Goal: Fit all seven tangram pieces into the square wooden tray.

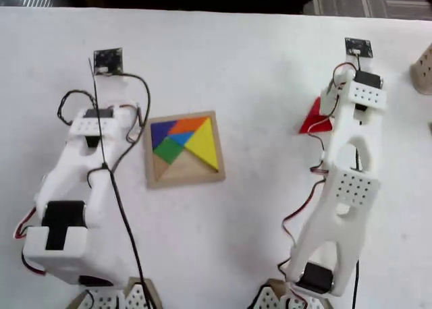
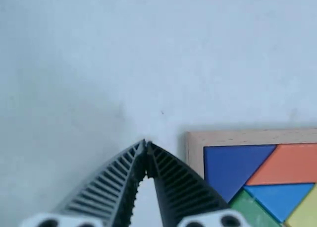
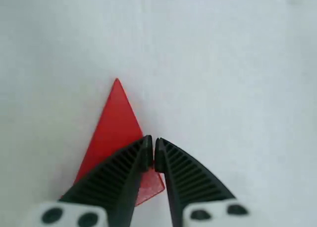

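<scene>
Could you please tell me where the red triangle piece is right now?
The red triangle lies on the table, outside and to the right of the wooden tray in the high view, partly beneath the right end effector.

A wide strip of table runs between the wooden tray and the right arm, leaving room to pass, and the tray's far and near sides also face bare table. The left arm stands just beside the tray's other side, its black cable trailing close by. The red triangle lies partly under the right arm's front end, reachable directly from above.
</scene>
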You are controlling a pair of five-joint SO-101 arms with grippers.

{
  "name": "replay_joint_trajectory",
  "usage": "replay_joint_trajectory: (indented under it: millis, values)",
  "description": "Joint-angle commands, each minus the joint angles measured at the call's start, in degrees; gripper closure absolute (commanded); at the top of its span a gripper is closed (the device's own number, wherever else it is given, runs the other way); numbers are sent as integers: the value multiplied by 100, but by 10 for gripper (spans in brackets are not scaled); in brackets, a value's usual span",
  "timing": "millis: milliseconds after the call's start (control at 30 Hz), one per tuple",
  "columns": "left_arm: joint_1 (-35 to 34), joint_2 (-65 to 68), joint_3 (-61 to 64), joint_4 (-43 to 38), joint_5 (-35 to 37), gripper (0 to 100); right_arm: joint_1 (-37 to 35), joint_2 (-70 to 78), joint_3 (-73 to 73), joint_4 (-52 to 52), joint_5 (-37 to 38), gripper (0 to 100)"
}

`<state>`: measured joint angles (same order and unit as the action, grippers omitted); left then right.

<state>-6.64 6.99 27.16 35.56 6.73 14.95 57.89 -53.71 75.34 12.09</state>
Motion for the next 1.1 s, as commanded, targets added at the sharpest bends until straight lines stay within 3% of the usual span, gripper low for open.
replay_joint_trajectory:
  millis: [0,300,567,1067]
  values:
    - [-13,-40,-308,9,9,976,13,567,-1609,681,-44,980]
    - [-4,-40,-273,-149,9,976,-22,1789,-3851,2070,0,980]
    - [-13,-40,-273,-149,9,976,57,1938,-4000,2396,237,981]
    - [4,-31,-264,-281,9,976,-347,-980,185,2185,-97,981]
